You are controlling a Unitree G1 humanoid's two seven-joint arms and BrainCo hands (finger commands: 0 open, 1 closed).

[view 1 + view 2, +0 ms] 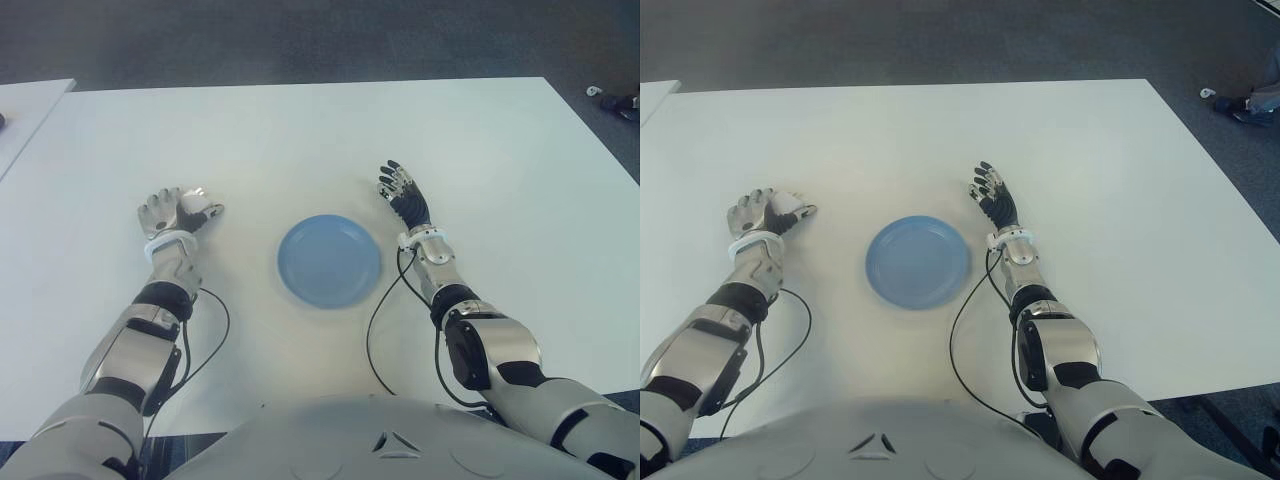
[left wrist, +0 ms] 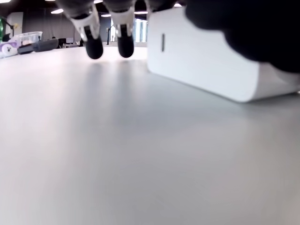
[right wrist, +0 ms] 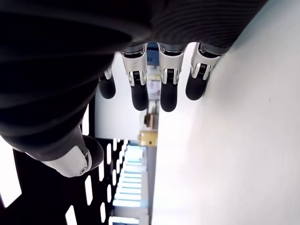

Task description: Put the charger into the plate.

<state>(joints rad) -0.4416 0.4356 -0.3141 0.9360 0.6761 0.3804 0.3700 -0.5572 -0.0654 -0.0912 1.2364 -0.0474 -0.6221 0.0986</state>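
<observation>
Left eye view: at the left of the frame the left hand (image 1: pixel 172 213) is seen on the white desk (image 1: pixel 300 140), with the white charger (image 1: pixel 194 208) at its fingers. In the left wrist view the charger (image 2: pixel 206 61) is shown sitting flat on the desk, two fingertips (image 2: pixel 93 47) hanging just beyond it and a dark part of the hand over its top. The charger is not yet grasped; the fingers are spread open at the block.

At the centre of the frame the blue plate (image 1: pixel 329 261) lies bare, well apart from the charger. To the right of the plate the right hand (image 1: pixel 402 193) is held with its fingers straight and spread, nothing in it.

For the step in hand, a firm grasp should be made across the charger's broad faces before any lift is tried, since the smooth casing could slip. The block should then be raised clear of the desk, carried rightward over the plate's rim, and lowered onto the plate's middle before the fingers are released.
</observation>
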